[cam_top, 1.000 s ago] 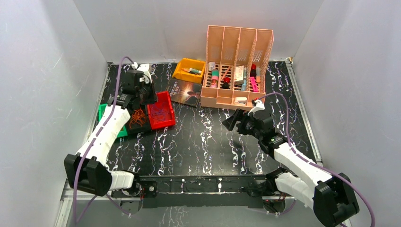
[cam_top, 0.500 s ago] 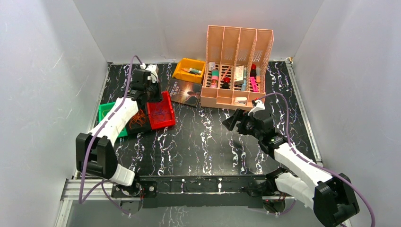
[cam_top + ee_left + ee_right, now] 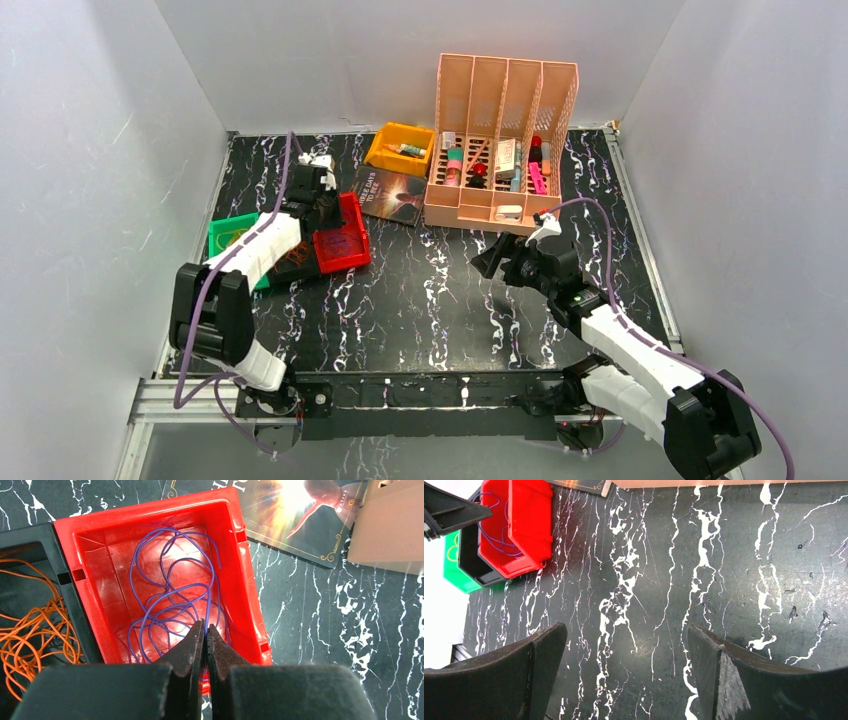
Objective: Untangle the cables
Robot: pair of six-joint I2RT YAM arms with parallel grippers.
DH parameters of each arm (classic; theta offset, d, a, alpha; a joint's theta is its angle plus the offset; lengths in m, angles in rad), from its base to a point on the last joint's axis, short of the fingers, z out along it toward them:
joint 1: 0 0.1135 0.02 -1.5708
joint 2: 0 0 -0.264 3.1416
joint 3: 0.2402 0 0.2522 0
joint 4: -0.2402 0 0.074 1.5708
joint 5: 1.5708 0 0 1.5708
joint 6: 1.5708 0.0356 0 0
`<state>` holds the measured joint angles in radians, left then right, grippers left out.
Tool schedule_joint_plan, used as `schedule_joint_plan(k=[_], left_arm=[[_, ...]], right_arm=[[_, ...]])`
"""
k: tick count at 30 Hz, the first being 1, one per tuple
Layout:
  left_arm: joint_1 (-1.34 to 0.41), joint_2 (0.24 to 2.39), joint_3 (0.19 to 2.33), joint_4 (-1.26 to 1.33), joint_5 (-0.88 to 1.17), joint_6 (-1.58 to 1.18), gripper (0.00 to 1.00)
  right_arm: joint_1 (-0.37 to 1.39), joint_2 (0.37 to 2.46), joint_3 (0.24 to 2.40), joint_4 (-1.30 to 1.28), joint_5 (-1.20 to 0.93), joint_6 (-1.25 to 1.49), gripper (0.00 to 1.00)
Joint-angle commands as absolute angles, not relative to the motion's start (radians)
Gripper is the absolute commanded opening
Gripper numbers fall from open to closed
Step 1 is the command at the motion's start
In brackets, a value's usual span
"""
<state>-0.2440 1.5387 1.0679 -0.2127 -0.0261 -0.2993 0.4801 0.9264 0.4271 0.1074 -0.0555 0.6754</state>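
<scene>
Your left end effector [image 3: 204, 629] hangs over the red bin [image 3: 247, 585], close to 1 of its end walls. Its 2 fingers are pressed tight together. The purple cable [image 3: 172, 609] lies in loose loops inside that red bin. 1 strand runs right up to the fingertips, but you cannot tell if it is pinched there.

Right beside the red bin is a black bin [image 3: 64, 575]. The orange cable [image 3: 35, 630] sits in it in a messy heap. Next in the row is a green bin [image 3: 455, 575] with a bit of yellow cable [image 3: 454, 542] inside.

Your right end effector [image 3: 626, 635] is spread wide and holds nothing. It hangs over the bare black bench [image 3: 734, 580], well apart from the 3 bins. A book [image 3: 295, 525] lies near the red bin's far corner.
</scene>
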Motion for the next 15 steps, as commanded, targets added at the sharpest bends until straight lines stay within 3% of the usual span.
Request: schedule_joint_plan(k=[1,15], left_arm=[[-0.24,1.561,1.045,-0.18,-0.06,-0.316,0.0],[-0.24,1.709,1.089,-0.181,-0.071,-0.345,0.0]], right_arm=[[0.481,0.92,0.416,0.163,-0.054,0.669,0.98],[0.482,0.931,0.42,0.169,-0.058,0.667,0.98]])
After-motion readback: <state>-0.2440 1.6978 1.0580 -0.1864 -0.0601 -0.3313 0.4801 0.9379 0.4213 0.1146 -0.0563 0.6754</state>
